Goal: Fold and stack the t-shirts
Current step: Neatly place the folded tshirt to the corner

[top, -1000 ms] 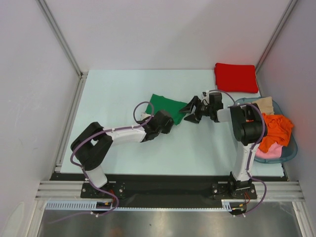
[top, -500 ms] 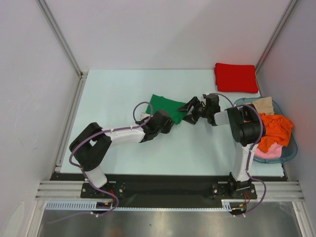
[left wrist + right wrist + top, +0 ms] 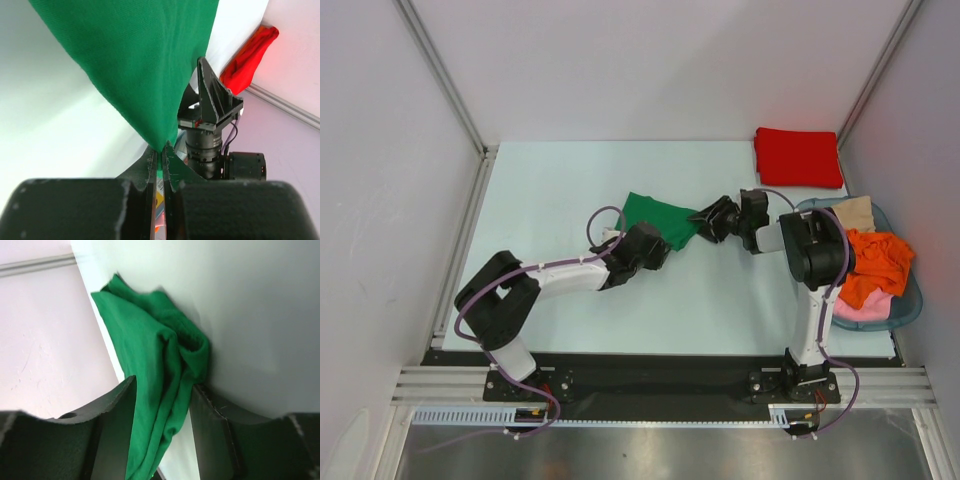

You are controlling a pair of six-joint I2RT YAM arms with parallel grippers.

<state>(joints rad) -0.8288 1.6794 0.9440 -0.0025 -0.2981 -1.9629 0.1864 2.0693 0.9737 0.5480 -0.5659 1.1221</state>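
Observation:
A bright green t-shirt lies bunched at the middle of the table. My left gripper is shut on its near edge; in the left wrist view the cloth runs down into the closed jaws of the left gripper. My right gripper is closing on the shirt's right corner; in the right wrist view the gathered green folds fill the gap between the jaws of the right gripper. A folded red t-shirt lies at the back right corner, also seen in the left wrist view.
A blue basket at the right edge holds orange, pink and beige garments. White walls enclose the table on the left, back and right. The right arm's wrist is close to the right of the left gripper.
My right gripper has moved left onto the shirt's corner and its jaws are closing from wide open onto the cloth. The left gripper has barely moved, still holding the shirt.

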